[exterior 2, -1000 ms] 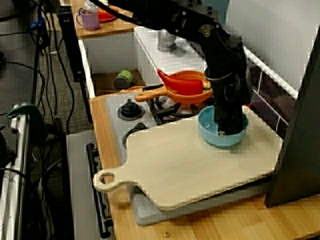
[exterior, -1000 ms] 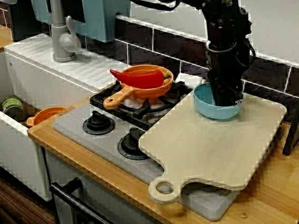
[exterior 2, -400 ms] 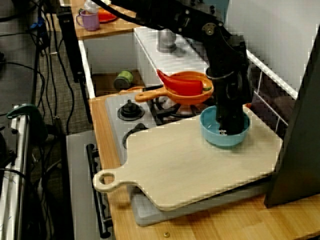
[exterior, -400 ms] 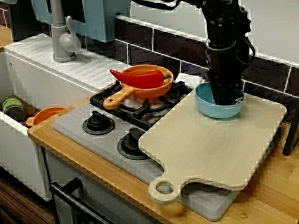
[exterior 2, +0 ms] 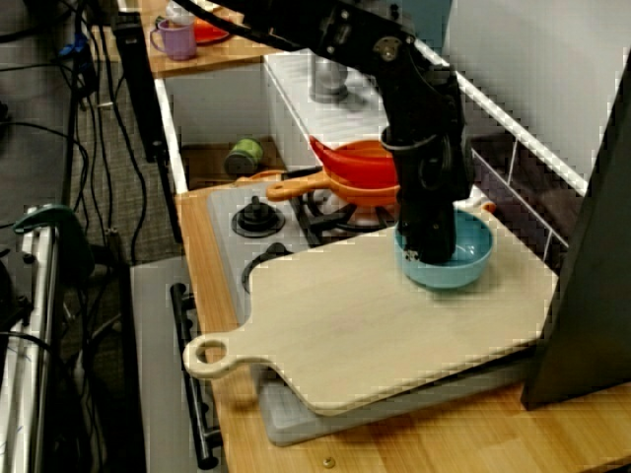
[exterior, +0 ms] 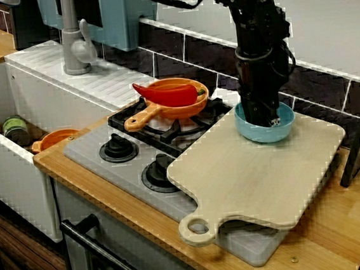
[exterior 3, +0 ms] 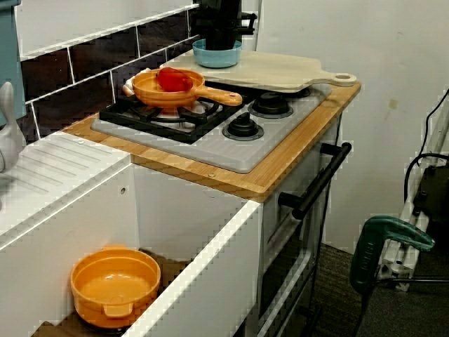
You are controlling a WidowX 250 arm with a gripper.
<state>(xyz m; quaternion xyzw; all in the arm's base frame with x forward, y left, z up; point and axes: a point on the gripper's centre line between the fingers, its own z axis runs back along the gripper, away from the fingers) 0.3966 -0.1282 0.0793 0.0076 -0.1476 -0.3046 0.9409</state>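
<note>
Bowl (exterior: 280, 129): pale blue, round, shallow, upright on the far corner of the wooden cutting board (exterior: 260, 175), which lies partly over the stove (exterior: 120, 147). My tool (exterior: 259, 120) hangs vertically, its tip inside the rim on the side nearest the orange pan (exterior: 175, 101). The bowl's centre lies just beyond it, away from the pan. Whether my fingers are spread or closed, I cannot tell.

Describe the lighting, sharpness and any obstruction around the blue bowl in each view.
View from the front: even light, no glare, stair-stepped edges; the end effector is a black, detailless mass at the blue bowl. View from the side: likewise, with a dark panel blocking the right edge. View from the sink end: bowl small and distant, arm cropped at the top.
</note>
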